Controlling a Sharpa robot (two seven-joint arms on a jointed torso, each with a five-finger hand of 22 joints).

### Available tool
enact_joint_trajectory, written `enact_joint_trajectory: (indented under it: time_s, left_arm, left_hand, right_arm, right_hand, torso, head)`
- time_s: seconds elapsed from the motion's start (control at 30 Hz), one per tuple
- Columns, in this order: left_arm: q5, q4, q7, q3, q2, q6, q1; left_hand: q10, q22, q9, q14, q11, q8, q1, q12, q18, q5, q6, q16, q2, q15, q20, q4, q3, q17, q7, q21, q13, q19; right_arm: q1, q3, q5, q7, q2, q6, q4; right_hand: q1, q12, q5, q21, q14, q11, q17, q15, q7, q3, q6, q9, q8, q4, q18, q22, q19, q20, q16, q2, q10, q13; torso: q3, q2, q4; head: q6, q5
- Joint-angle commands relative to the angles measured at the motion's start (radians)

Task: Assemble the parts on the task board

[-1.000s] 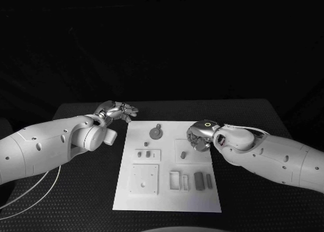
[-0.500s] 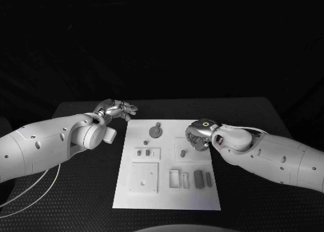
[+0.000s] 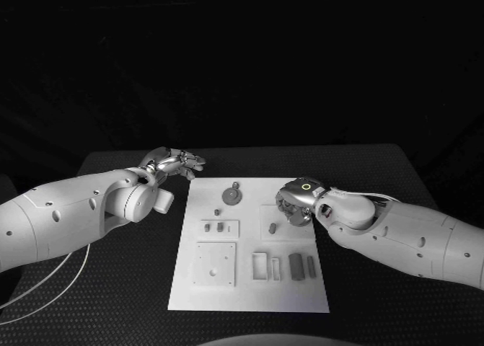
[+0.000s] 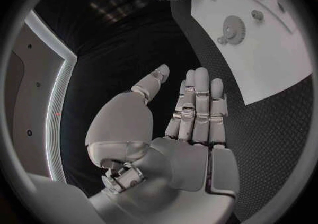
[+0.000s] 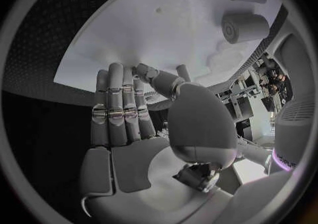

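On the black table [image 3: 117, 288] lies the white task board [image 3: 252, 295], with small grey parts on it. A round gear part [image 3: 232, 196] sits near the far end, and a little peg [image 3: 273, 229] stands in a raised square beside the right hand [image 3: 296, 205]. That hand hangs low over the board, just by the peg. Its fingers [image 5: 118, 102] are bent toward the thumb and hold nothing. The left hand [image 3: 175, 163] waits off the board's far left corner, above the table, with its fingers [image 4: 199, 102] stretched out and nothing in them.

I think the robot is getting ready to pick up a part. Next, the right hand must come down on a small part and pinch it gently.

Since a second ago, the right hand has stayed in place. The left hand has stayed put. No part has moved.
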Motion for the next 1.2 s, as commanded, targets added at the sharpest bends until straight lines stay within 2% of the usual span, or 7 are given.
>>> enact_joint_trajectory:
  time_s: [0.03,0.27,0.63,0.83,1.07,1.13,1.2]
  left_arm:
    - [0.006,0.001,0.006,0.001,0.004,0.004,0.002]
    - [0.006,-0.002,0.006,0.001,0.004,0.004,0.002]
    - [0.006,-0.006,0.003,0.001,0.003,0.003,0.002]
    - [0.006,-0.009,0.003,0.001,0.004,0.004,0.002]
    - [0.006,-0.01,0.002,0.001,0.002,0.004,0.002]
    - [0.006,-0.011,0.002,0.001,0.002,0.004,0.002]
    - [0.006,-0.011,0.002,0.001,0.002,0.003,0.002]
  left_hand:
    - [-0.01,0.0,-0.002,0.004,0.0,0.006,-0.004,-0.002,-0.003,0.003,-0.002,-0.006,0.001,0.001,-0.037,-0.003,-0.004,0.002,0.004,-0.004,-0.001,-0.003]
    - [-0.01,0.0,-0.002,0.004,0.0,0.006,-0.005,-0.002,-0.003,0.003,-0.002,-0.007,0.001,0.001,-0.037,-0.003,-0.005,0.002,0.004,-0.004,-0.001,-0.002]
    - [-0.011,0.001,-0.002,0.005,0.001,0.007,-0.005,-0.002,-0.003,0.004,-0.002,-0.008,0.002,0.001,-0.037,-0.003,-0.005,0.003,0.004,-0.005,-0.001,-0.002]
    - [-0.012,0.001,-0.004,0.006,0.001,0.008,-0.011,-0.001,-0.003,0.0,-0.004,-0.01,0.001,0.002,-0.037,0.0,-0.008,0.004,0.005,-0.006,-0.002,-0.001]
    - [-0.013,0.001,-0.004,0.006,0.001,0.008,-0.012,-0.001,-0.003,-0.002,-0.004,-0.011,0.001,0.002,-0.036,0.0,-0.009,0.005,0.005,-0.007,-0.002,-0.001]
    - [-0.013,0.001,-0.004,0.006,0.001,0.008,-0.013,-0.001,-0.003,-0.003,-0.004,-0.011,0.001,0.002,-0.036,0.0,-0.009,0.005,0.005,-0.007,-0.002,-0.002]
    - [-0.013,0.001,-0.004,0.006,0.001,0.008,-0.013,-0.001,-0.003,-0.003,-0.004,-0.011,0.001,0.002,-0.036,0.0,-0.009,0.005,0.005,-0.007,-0.002,-0.002]
  right_arm:
    - [-0.014,-0.01,-0.013,0.012,0.001,0.021,0.009]
    - [-0.014,-0.006,-0.002,0.01,-0.01,0.013,0.02]
    - [0.002,0.029,0.033,0.025,-0.026,0.028,0.055]
    - [0.023,0.035,0.042,0.037,-0.037,0.048,0.072]
    - [0.036,0.043,0.065,0.044,-0.049,0.072,0.087]
    - [0.036,0.047,0.074,0.045,-0.052,0.074,0.097]
    - [0.036,0.057,0.095,0.048,-0.055,0.071,0.112]
  right_hand:
    - [0.0,0.005,0.003,0.006,0.006,0.001,0.003,-0.003,-0.001,0.009,0.009,0.002,0.001,0.001,0.014,0.002,0.01,-0.002,0.007,-0.007,0.01,0.004]
    - [-0.002,0.004,0.0,0.01,0.009,-0.001,0.007,-0.005,-0.003,0.017,0.014,0.006,0.0,0.005,0.014,0.006,0.015,-0.004,0.01,-0.013,0.015,0.01]
    - [-0.005,0.003,-0.002,0.013,0.009,-0.002,0.009,-0.005,-0.003,0.021,0.016,0.008,-0.001,0.008,0.014,0.008,0.017,-0.005,0.01,-0.015,0.017,0.014]
    - [-0.006,0.002,-0.002,0.013,0.009,-0.002,0.01,-0.005,-0.003,0.021,0.016,0.009,-0.002,0.009,0.014,0.009,0.016,-0.005,0.01,-0.014,0.017,0.015]
    - [-0.007,0.002,-0.001,0.013,0.009,-0.002,0.01,-0.005,-0.003,0.021,0.016,0.009,-0.002,0.009,0.014,0.01,0.016,-0.005,0.01,-0.014,0.017,0.016]
    - [-0.007,0.001,-0.001,0.014,0.009,-0.002,0.01,-0.005,-0.003,0.021,0.016,0.009,-0.002,0.009,0.014,0.01,0.016,-0.005,0.01,-0.014,0.017,0.016]
    - [-0.008,0.001,-0.001,0.014,0.009,-0.002,0.01,-0.005,-0.003,0.021,0.016,0.009,-0.002,0.009,0.014,0.011,0.016,-0.005,0.01,-0.013,0.017,0.016]
  torso:
    - [0.0002,0.0,-0.0002]
    - [-0.0002,-0.001,-0.0019]
    - [0.0001,0.0,-0.0016]
    - [-0.0003,0.0,-0.0017]
    - [-0.0006,0.0,-0.0007]
    - [-0.0004,0.0,-0.0006]
    - [-0.0004,0.0,-0.0003]
  head:
    - [0.003,0.002]
    - [0.006,0.004]
    - [0.009,0.004]
    - [0.011,0.004]
    - [0.01,0.004]
    - [0.01,0.005]
    - [0.01,0.007]
